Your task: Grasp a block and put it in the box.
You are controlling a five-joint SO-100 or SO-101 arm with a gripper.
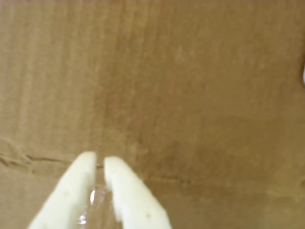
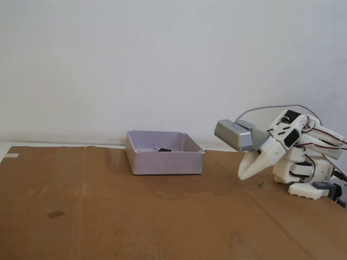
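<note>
In the fixed view the white arm (image 2: 301,162) sits folded at about 3 o'clock on the brown cardboard sheet (image 2: 135,216), its gripper (image 2: 242,174) tilted down toward the board with the tips just above it. A grey camera module (image 2: 235,134) rides on top of the wrist. The box (image 2: 164,161) stands near the centre of the picture, at roughly 9 o'clock from the gripper and well apart from it. Inside, only a dark sliver of the block (image 2: 164,150) shows over the front wall; the rest of it is hidden, so its exact position on the floor of the box cannot be told.

The wrist view is blurred. The gripper (image 1: 100,164) enters from 6 o'clock, its two white fingers (image 1: 126,191) nearly together with a thin slit between the tips, clenched on nothing. Something shiny glints between the fingers lower down, too soft to identify. A small pale patch at 3 o'clock is cut off by the frame.
</note>
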